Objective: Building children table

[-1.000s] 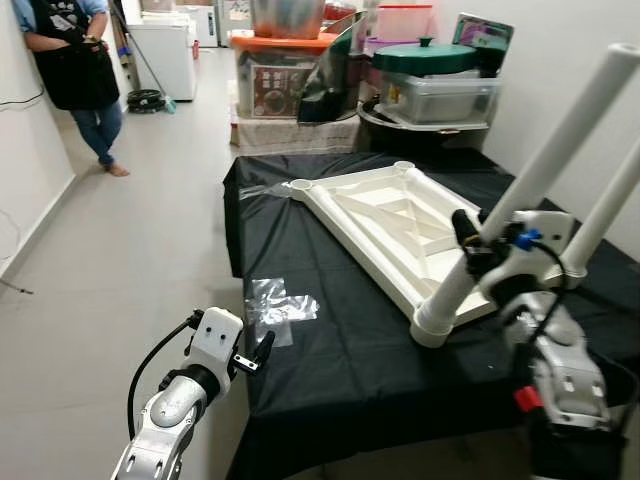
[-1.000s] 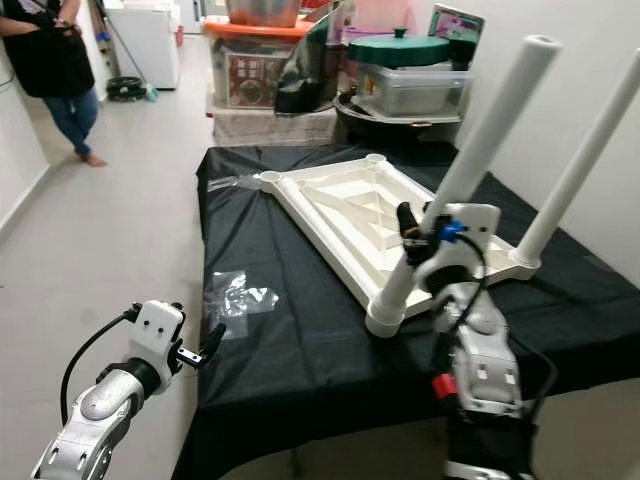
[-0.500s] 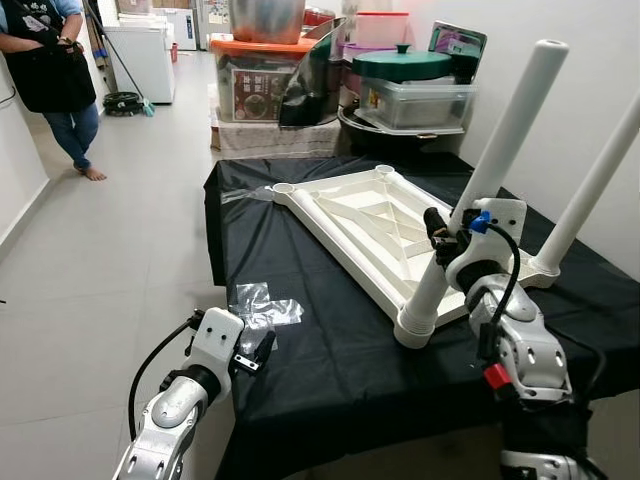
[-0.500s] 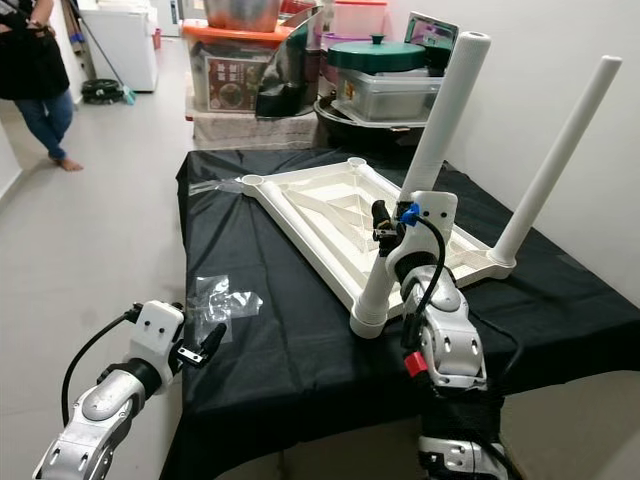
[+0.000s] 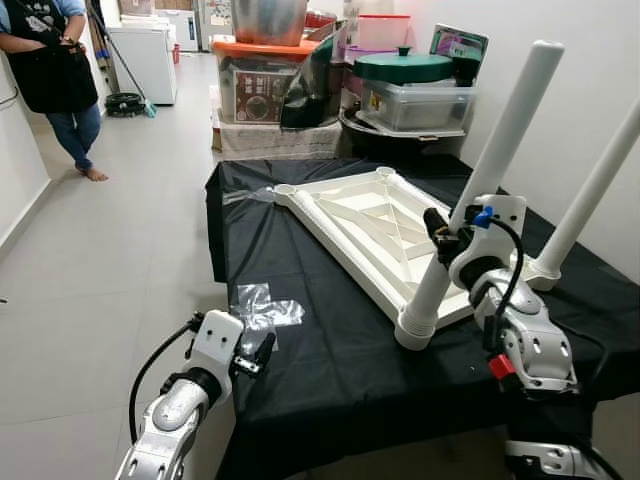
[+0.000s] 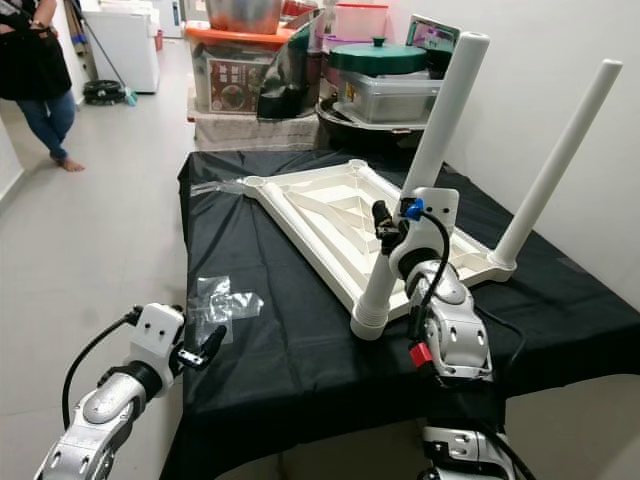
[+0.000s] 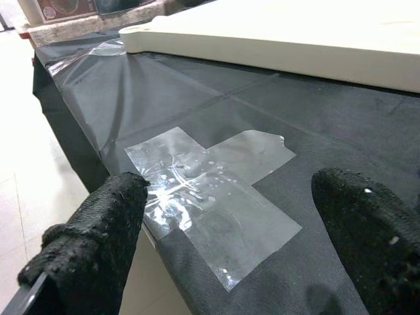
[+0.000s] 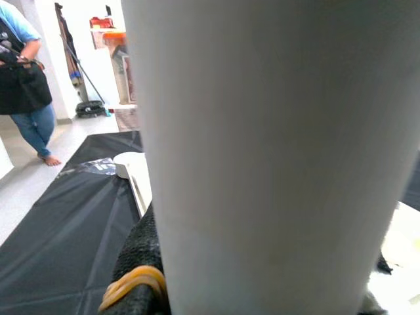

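A white children's table top [image 5: 375, 225] lies upside down on a table draped in black cloth [image 5: 330, 360]. Two white legs stand in its corner sockets: a near leg [image 5: 490, 160] and a far right leg [image 5: 595, 185]. My right gripper [image 5: 441, 228] is shut on the near leg a little above its socket; in the right wrist view the leg [image 8: 262, 157] is pressed against a black finger [image 8: 141, 262]. My left gripper [image 5: 262, 350] is open at the table's front left edge. Its fingers [image 7: 98, 243] stand apart on either side of a clear plastic patch [image 7: 210, 197].
A person [image 5: 55, 70] stands at the back left by the wall. Storage boxes [image 5: 265, 85] and a green-lidded pot [image 5: 415, 68] are stacked behind the table. Open tiled floor [image 5: 110, 260] lies to the left. A white wall runs along the right.
The whole picture has shifted as the camera moved, mostly in the first half second. My right gripper stays shut on the near leg; my left gripper holds its place near the plastic patch.
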Robot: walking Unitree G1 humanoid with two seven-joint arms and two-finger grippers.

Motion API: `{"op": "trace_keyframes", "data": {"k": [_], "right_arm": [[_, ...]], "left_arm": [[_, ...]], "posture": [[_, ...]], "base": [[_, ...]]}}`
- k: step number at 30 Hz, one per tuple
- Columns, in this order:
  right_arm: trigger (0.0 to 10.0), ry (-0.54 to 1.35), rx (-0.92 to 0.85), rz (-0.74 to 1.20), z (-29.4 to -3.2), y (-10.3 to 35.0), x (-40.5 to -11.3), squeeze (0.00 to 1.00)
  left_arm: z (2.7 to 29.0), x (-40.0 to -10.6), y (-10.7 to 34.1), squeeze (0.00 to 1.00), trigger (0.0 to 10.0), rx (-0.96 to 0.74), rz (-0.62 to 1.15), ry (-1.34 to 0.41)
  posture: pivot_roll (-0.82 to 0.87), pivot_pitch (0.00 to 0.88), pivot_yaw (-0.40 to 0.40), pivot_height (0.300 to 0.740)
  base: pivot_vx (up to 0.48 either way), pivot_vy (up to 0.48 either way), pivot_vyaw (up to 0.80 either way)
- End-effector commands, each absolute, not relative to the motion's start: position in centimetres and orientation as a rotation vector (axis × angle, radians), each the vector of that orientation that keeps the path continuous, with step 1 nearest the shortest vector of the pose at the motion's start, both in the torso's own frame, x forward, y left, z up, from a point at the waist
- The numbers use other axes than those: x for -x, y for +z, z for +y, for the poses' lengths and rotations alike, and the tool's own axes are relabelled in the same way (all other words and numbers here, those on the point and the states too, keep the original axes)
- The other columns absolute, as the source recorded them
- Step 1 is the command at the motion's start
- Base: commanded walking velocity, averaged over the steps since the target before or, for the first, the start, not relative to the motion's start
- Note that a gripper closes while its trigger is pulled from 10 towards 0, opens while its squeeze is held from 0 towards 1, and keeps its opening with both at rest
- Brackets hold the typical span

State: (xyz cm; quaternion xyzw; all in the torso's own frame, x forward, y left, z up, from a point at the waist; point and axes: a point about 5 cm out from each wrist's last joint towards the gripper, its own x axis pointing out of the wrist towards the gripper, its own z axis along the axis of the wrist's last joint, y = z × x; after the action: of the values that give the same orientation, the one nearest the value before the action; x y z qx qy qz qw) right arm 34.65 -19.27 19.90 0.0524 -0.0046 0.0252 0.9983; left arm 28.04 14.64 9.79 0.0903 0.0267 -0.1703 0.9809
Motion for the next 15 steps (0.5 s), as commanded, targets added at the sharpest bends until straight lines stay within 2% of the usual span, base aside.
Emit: {"op": "trace_keyframes", "data": {"k": [1, 8, 15], "right_arm": [[0.0, 0.091, -0.170, 0.299, -17.9, 13.2, -33.7, 0.00], [0.0, 0.192, -0.150, 0.301, -17.9, 13.7, -33.9, 0.00], [0.0, 0.194, -0.138, 0.290, -18.9, 14.3, -34.3, 0.00]], "left_arm": [[14.5, -27.8, 9.3, 0.00, 10.0, -0.186, 0.067, -0.350], [14.4, -27.9, 9.4, 0.00, 10.0, -0.187, 0.064, -0.353], [14.3, -27.8, 9.4, 0.00, 10.0, -0.183, 0.065, -0.354]], "posture": [[0.04, 0.000, -0.075, 0.740], [0.04, 0.000, -0.073, 0.740], [0.04, 0.000, -0.076, 0.740]], "base": [[0.000, 0.000, 0.00], [0.000, 0.000, 0.00], [0.000, 0.000, 0.00]]}}
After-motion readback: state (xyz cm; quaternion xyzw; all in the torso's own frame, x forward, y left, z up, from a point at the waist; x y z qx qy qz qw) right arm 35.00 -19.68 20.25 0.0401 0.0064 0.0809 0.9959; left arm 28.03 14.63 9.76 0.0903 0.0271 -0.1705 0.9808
